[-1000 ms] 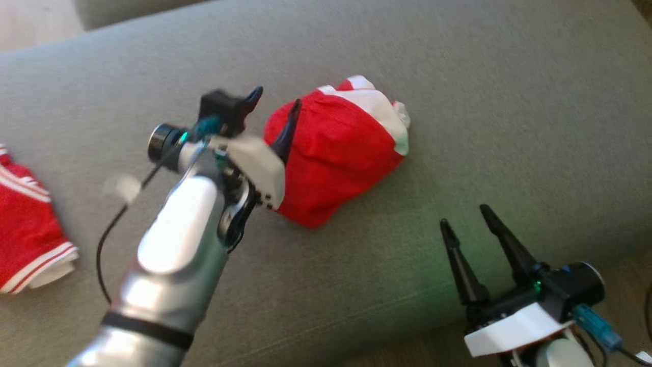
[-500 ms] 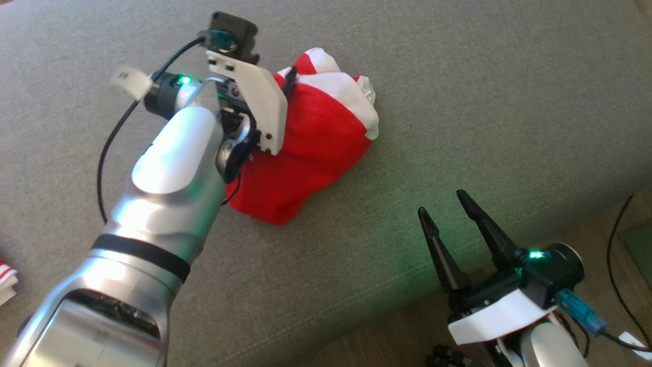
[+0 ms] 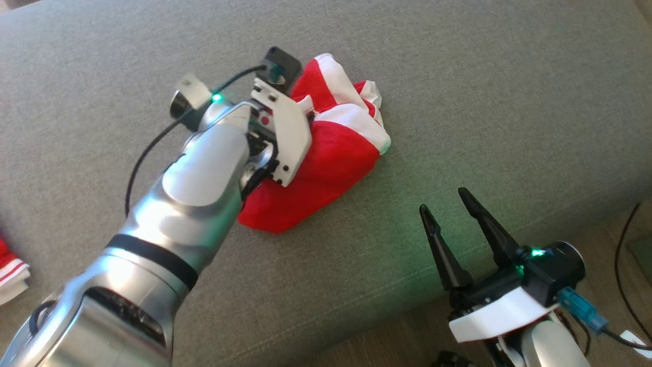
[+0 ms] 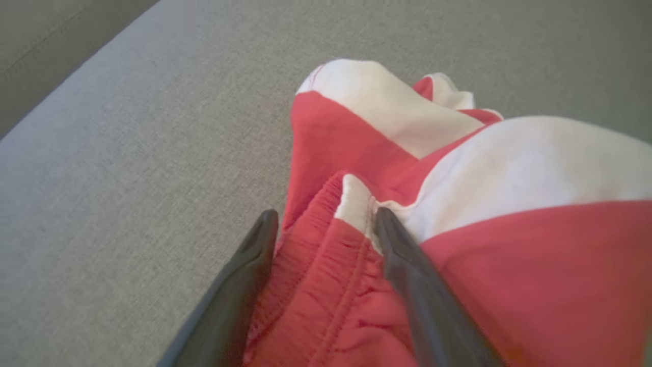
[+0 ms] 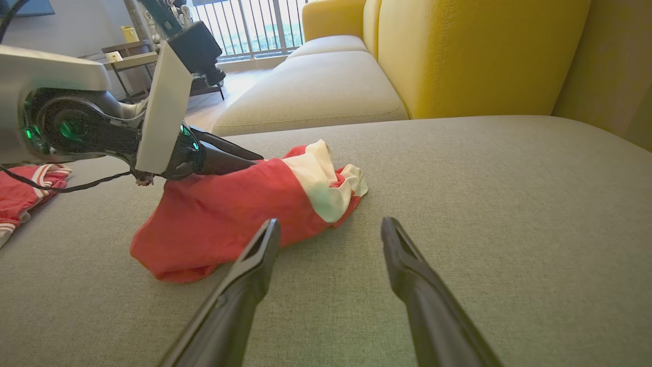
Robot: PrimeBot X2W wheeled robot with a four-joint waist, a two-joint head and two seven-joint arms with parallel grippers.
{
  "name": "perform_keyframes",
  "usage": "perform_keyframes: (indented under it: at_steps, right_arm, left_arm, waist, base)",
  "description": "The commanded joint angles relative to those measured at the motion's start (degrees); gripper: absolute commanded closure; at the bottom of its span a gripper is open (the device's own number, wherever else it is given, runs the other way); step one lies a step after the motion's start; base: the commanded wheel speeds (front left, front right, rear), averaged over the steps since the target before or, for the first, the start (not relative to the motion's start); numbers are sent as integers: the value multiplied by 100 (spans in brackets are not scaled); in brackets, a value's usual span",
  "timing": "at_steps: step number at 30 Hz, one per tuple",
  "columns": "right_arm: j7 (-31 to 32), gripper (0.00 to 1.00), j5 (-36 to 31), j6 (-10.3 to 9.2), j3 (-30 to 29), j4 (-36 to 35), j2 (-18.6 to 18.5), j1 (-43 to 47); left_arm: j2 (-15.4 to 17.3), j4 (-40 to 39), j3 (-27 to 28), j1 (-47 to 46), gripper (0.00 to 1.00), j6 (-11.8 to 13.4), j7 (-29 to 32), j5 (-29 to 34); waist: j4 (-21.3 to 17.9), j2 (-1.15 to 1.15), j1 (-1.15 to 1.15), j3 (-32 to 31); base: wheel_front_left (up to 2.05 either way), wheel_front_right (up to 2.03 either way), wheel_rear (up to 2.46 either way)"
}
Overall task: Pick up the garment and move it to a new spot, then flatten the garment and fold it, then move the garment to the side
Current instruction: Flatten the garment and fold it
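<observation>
In the lower right of the head view the right hand [image 3: 444,200] is hovering at the front edge of the grey sofa cushion [image 3: 509,102]. Its two dark fingers are standing wide apart and holding nothing. The garment [image 3: 336,153], red with white bands, is lying crumpled near the centre of the frame, up and left of this hand and apart from it. The left hand [image 4: 325,213] is reaching onto the upper left part of the garment. In the left wrist view its fingers are also standing wide, and at bottom centre a gathered red ridge with a white patch is lying between them, not pinched. At the left edge of the head view another red and white cloth [image 3: 12,270] is lying on the cushion. Farthest, in the upper right of the right wrist view, a yellow sofa back [image 5: 484,51] is standing.
</observation>
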Motion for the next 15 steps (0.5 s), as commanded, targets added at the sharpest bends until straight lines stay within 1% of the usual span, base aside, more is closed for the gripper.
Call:
perform_keyframes:
  at_steps: [1,6,11,12,14,15]
  right_arm:
    - [-52,0,23,-1,97,-175,-59,-6]
    - [-52,0,46,-1,135,-167,-59,-45]
    - [-52,0,117,-1,200,-133,-59,-89]
    - [-52,0,132,-1,204,-131,-59,-95]
    - [-52,0,161,-1,206,-136,-59,-105]
    - [-52,0,171,-1,208,-133,-59,-108]
  left_arm:
    - [86,-217,56,-348,0,-24,-42,51]
    - [86,-387,-372,-399,0,-65,-197,232]
    - [86,-314,-642,-381,0,-104,-79,220]
    - [86,-293,-671,-386,43,-111,-59,204]
    - [87,-246,-736,-414,100,-126,-47,192]
    - [87,-222,-768,-433,100,-133,-51,192]
  waist:
    - [14,0,1,-4]
    - [24,0,1,3]
    - [-62,0,1,-10]
    - [-83,0,1,-13]
    - [-119,0,1,-17]
    - [-132,0,1,-20]
  base:
    - [0,0,0]
    - [0,0,0]
    - [0,0,0]
    - [0,0,0]
    - [0,0,0]
    - [0,0,0]
